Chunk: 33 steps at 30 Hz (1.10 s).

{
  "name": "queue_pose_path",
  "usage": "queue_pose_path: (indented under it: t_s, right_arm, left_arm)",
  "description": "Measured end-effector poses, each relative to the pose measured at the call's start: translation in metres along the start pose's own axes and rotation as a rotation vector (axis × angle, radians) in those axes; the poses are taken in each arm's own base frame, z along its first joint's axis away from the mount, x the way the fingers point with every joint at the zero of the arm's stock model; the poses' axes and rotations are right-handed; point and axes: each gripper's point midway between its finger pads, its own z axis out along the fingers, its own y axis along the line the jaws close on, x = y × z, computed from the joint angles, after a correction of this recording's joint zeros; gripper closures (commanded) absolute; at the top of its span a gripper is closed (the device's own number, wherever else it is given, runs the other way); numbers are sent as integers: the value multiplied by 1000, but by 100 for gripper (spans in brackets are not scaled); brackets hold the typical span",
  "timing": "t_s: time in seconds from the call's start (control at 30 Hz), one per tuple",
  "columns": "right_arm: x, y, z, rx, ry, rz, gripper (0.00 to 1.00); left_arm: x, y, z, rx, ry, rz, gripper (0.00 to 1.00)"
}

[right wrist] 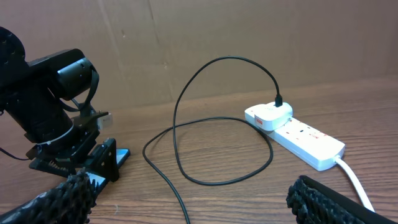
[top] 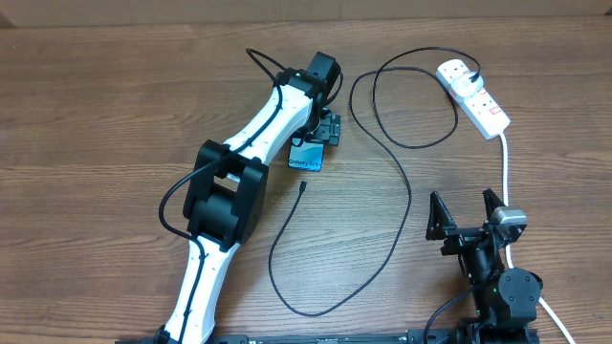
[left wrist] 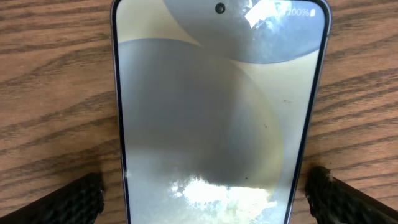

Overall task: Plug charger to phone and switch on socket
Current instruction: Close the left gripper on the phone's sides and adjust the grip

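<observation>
The phone (top: pixel 306 157) lies on the wooden table with its light blue screen up, "Galaxy" text at its near end. My left gripper (top: pixel 325 129) is right over it, open. In the left wrist view the phone (left wrist: pixel 217 106) fills the frame, and the left gripper (left wrist: pixel 208 199) has a finger on each side of it, apart from its edges. The charger (top: pixel 410 205) loops across the table from the socket (top: pixel 475 96). Its connector tip (top: pixel 302 188) lies free just in front of the phone. My right gripper (top: pixel 469 215) is open and empty.
The socket's thick white cord (top: pixel 505 167) runs down past my right arm. In the right wrist view the socket (right wrist: pixel 305 138), the charger loop (right wrist: pixel 176 115) and the left gripper (right wrist: pixel 87 155) lie ahead of the open right gripper (right wrist: pixel 193 205). A cardboard wall stands behind.
</observation>
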Motion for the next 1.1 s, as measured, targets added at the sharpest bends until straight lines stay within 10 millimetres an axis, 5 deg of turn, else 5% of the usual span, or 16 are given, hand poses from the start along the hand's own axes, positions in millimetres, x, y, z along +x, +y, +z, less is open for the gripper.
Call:
queue_pose_path:
  t_s: [0.17, 0.43, 0.87, 1.1]
  right_arm:
    - [0, 0, 0, 0, 0, 0, 0]
    - [0, 0, 0, 0, 0, 0, 0]
    - [0, 0, 0, 0, 0, 0, 0]
    - [0, 0, 0, 0, 0, 0, 0]
  left_arm:
    - [0, 0, 0, 1, 0, 0, 0]
    - [1, -2, 0, 6, 3, 2, 17]
    - [2, -4, 0, 5, 4, 3, 14]
    - [3, -4, 0, 5, 6, 3, 21]
